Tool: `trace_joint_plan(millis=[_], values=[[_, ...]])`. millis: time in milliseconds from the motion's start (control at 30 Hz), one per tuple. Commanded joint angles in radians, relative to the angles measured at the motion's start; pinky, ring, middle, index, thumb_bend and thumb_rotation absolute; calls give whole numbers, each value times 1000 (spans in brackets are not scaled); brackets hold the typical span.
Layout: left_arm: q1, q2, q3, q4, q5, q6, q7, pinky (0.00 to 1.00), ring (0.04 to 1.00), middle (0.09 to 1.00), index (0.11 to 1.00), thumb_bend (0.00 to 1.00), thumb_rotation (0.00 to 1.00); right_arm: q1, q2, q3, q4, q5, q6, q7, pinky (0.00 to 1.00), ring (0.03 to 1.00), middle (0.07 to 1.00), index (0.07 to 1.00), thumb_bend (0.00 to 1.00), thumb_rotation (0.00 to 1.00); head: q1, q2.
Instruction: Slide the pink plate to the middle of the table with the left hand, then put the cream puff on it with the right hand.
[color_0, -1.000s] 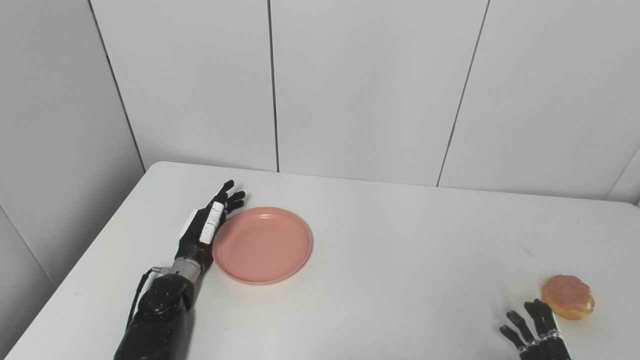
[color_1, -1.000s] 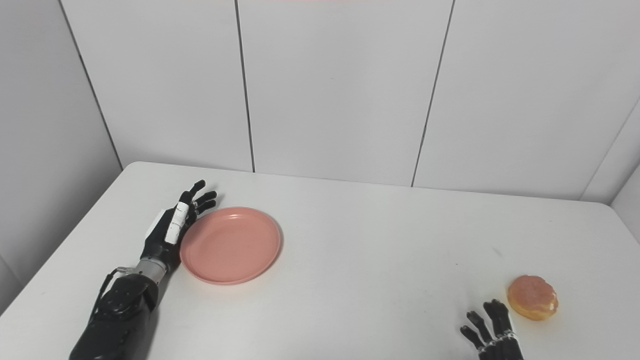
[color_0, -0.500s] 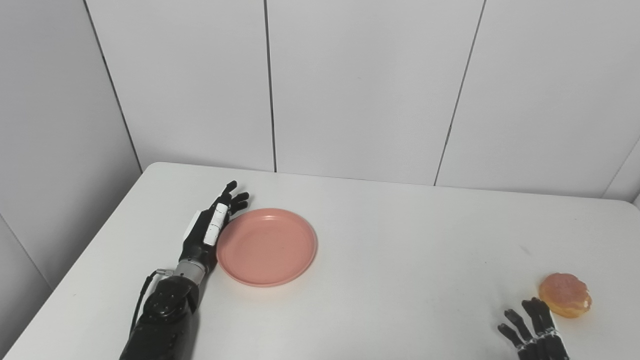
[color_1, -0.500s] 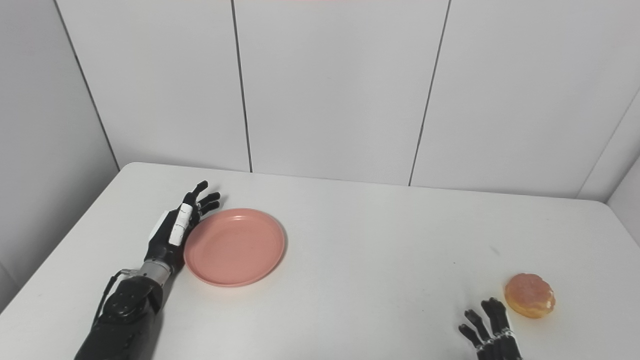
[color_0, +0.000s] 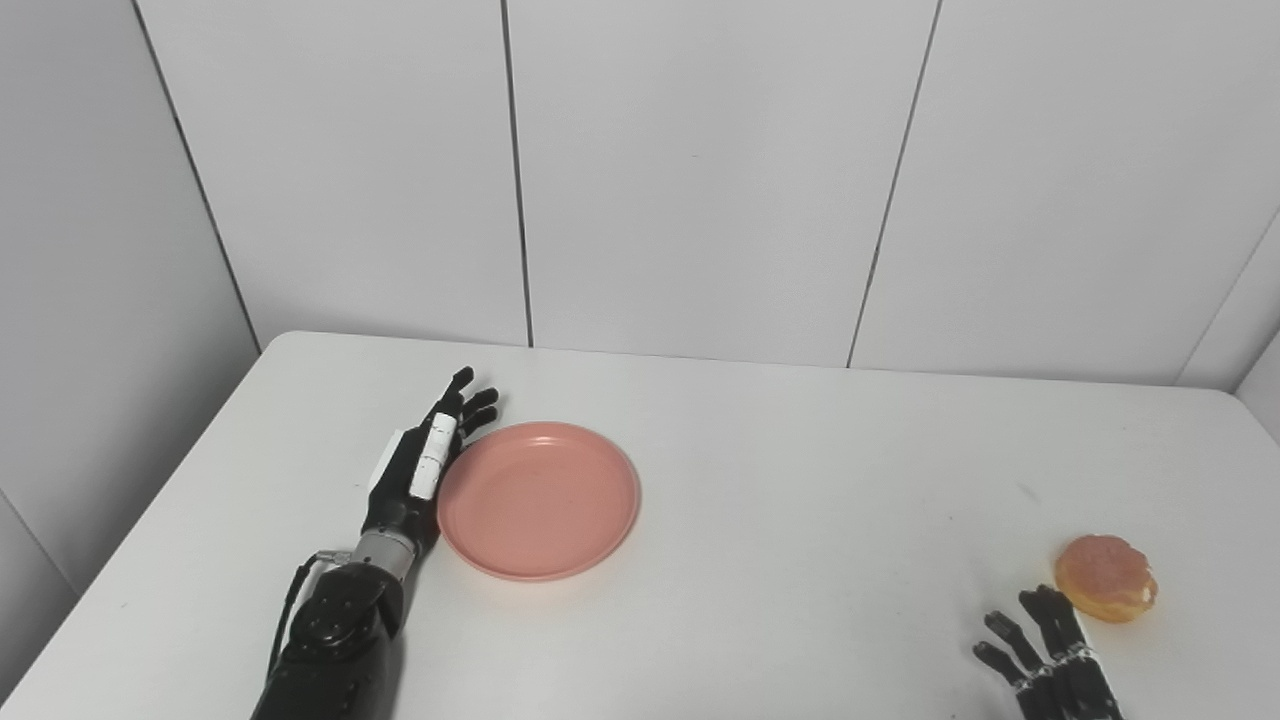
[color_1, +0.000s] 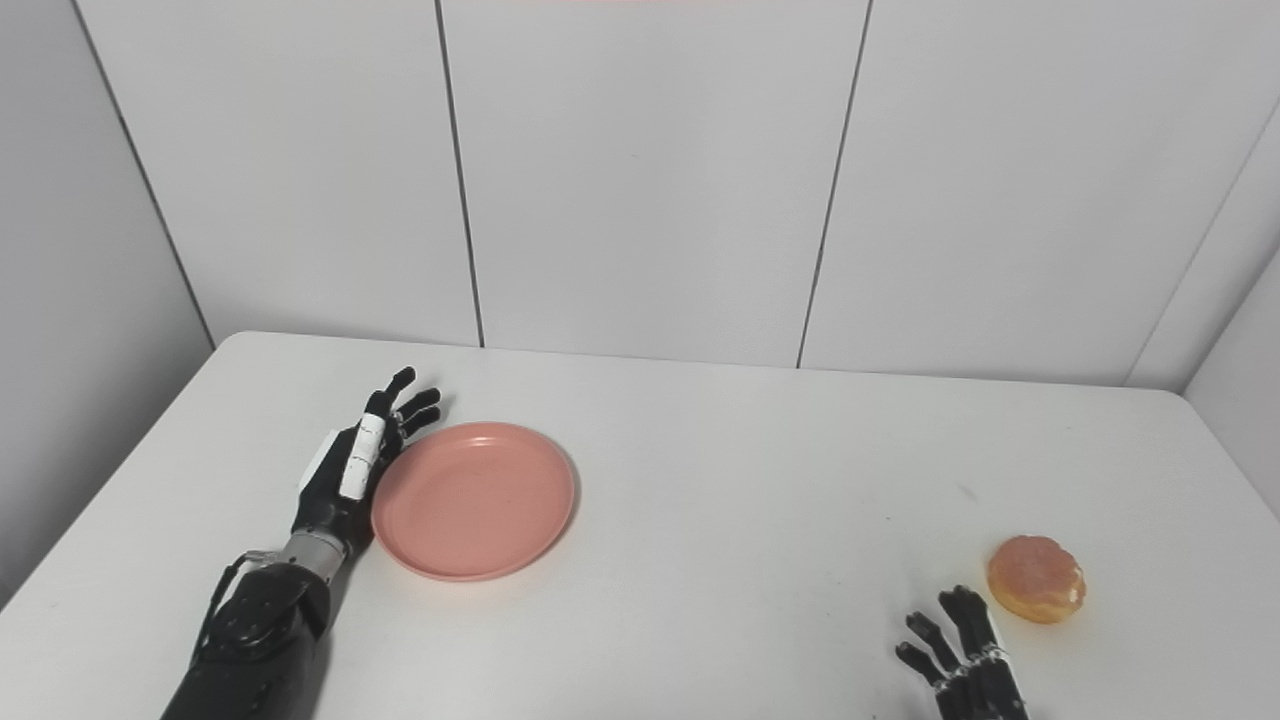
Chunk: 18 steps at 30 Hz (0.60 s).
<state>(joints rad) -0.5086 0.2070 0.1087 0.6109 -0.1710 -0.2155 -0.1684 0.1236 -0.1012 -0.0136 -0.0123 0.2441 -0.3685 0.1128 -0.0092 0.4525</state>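
The pink plate (color_0: 540, 498) lies flat on the left half of the white table (color_0: 800, 500). My left hand (color_0: 420, 470) is open, fingers straight and pointing away, its edge against the plate's left rim. The cream puff (color_0: 1106, 577) is round and golden and sits near the table's right front. My right hand (color_0: 1045, 660) is open at the bottom right, fingers spread, just left of the puff and not touching it; its palm is cut off by the picture's edge. The plate (color_1: 474, 498) and the puff (color_1: 1036, 578) also show in the right eye view.
White wall panels (color_0: 700, 170) stand right behind the table's far edge. The table's left edge runs well to the left of my left arm (color_0: 330, 640). A small dark mark (color_0: 1028, 492) lies on the table right of centre.
The camera has shifted, so the whole scene slid left. Against the table, the plate and my left hand have moved a little to the right. The right hand and puff stay put.
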Motion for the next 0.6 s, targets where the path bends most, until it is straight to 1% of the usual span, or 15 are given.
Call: trace_joint_plan(millis=[0, 167, 300, 333, 367, 467, 567], values=[[0, -45, -47, -15, 25, 0, -20, 760, 895, 886, 950, 997, 955, 0, 32, 40, 53, -20, 192, -8, 806, 867, 940, 930, 862, 919, 1, 0], [2, -53, -72, -11, 49, -13, -15, 743, 895, 887, 942, 1000, 944, 1, 36, 46, 47, -19, 194, -16, 812, 867, 938, 928, 851, 917, -22, 10], [4, -64, -72, -14, 49, -6, -9, 782, 897, 883, 933, 1000, 929, -3, 45, 52, 48, -17, 197, -23, 793, 859, 931, 917, 835, 901, -51, 20], [4, -66, -73, -16, 51, -4, -6, 783, 897, 883, 933, 1000, 930, -3, 48, 54, 47, -18, 197, -24, 792, 859, 931, 917, 834, 900, -66, 25], [5, -68, -73, -16, 53, -3, -5, 784, 895, 883, 932, 1000, 931, -4, 49, 56, 47, -19, 198, -25, 790, 859, 931, 916, 831, 899, -66, 25], [7, -78, -81, -25, 66, 0, 5, 773, 884, 879, 932, 1000, 941, -2, 59, 64, 42, -31, 198, -33, 790, 860, 929, 917, 832, 898, -98, 32], [7, -82, -83, -27, 60, 0, -2, 783, 885, 882, 936, 1000, 943, -1, 73, 72, 36, -50, 200, -45, 795, 862, 925, 915, 837, 899, -134, 38]])
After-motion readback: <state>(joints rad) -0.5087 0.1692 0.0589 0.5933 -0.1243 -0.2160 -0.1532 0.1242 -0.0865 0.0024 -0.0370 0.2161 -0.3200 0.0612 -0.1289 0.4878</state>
